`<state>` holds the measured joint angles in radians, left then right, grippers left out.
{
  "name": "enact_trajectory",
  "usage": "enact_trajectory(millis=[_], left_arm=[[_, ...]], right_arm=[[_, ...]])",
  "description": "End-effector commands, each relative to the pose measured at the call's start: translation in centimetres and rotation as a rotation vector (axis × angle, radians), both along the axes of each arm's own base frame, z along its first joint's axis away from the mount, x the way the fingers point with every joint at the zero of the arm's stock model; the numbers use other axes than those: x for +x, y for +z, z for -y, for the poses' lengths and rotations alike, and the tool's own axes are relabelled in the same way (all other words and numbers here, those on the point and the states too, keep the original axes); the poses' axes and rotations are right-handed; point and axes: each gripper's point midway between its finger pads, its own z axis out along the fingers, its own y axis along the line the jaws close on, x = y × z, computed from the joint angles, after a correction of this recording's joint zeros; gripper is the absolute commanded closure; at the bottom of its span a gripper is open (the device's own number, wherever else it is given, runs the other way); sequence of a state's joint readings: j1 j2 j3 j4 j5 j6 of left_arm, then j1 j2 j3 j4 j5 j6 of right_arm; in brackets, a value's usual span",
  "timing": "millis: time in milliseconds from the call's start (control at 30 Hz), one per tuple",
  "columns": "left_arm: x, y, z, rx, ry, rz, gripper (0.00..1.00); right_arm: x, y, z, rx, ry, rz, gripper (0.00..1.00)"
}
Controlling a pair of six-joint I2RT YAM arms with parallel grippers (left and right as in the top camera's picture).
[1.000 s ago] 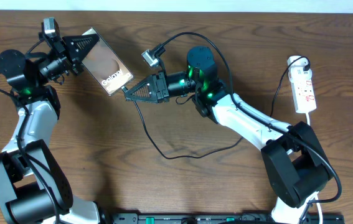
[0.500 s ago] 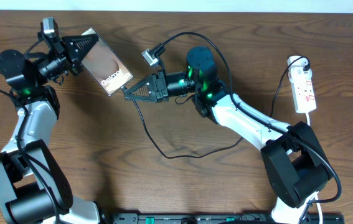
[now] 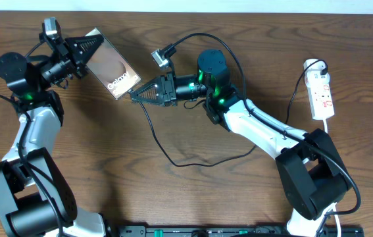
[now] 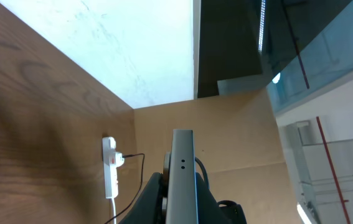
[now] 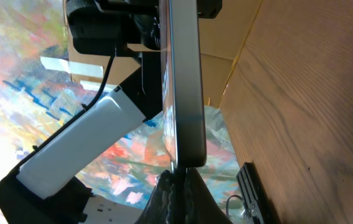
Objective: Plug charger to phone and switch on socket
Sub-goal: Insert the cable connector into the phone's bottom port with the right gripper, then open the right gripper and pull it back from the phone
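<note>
In the overhead view my left gripper (image 3: 93, 47) is shut on the upper end of the phone (image 3: 110, 66) and holds it tilted above the table, its "Galaxy" end pointing at the right gripper. My right gripper (image 3: 137, 95) is shut on the charger's plug tip, right at that end of the phone. The charger cable (image 3: 186, 166) loops over the table toward the white socket (image 3: 322, 95) at the far right. In the left wrist view the phone's edge (image 4: 183, 171) stands between the fingers (image 4: 182, 202), with the socket (image 4: 109, 177) behind. In the right wrist view the shut fingers (image 5: 178, 180) touch the phone's end (image 5: 185, 81).
The socket's white cord (image 3: 331, 125) runs down beside the right arm's base. A thin black cable arches from the right wrist camera (image 3: 162, 58) to the arm. A black rail (image 3: 239, 232) lines the table's front edge. A white wall borders the back edge.
My right gripper has moved slightly up and toward the phone's Galaxy end, bringing the plug tip against it. The left gripper and the phone have stayed put.
</note>
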<state>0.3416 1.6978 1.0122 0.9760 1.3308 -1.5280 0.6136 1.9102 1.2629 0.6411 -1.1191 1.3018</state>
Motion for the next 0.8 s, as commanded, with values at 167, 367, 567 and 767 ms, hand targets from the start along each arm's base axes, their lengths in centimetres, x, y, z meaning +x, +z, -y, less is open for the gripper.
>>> enact_trajectory(millis=[167,367,567,767], left_arm=[[-1.9,1.2,2.8,0.047,-0.152,0.05,0.93],[-1.9,1.2,2.8,0.051,-0.15,0.057,0.93],[-1.7,1.3,2.7,0.054,-0.138,0.067,0.93],[-1.7,1.3,2.6,0.053,-0.132,0.067,0.93]], right_arm=[[3.3,0.5,0.1,0.009,-0.177,-0.001,0.99],[3.0,0.5,0.1,0.009,-0.156,0.0,0.99],[2.0,1.1,0.1,0.033,-0.099,0.046,0.41],[1.5,2.0,0.3,0.068,-0.073,0.093,0.01]])
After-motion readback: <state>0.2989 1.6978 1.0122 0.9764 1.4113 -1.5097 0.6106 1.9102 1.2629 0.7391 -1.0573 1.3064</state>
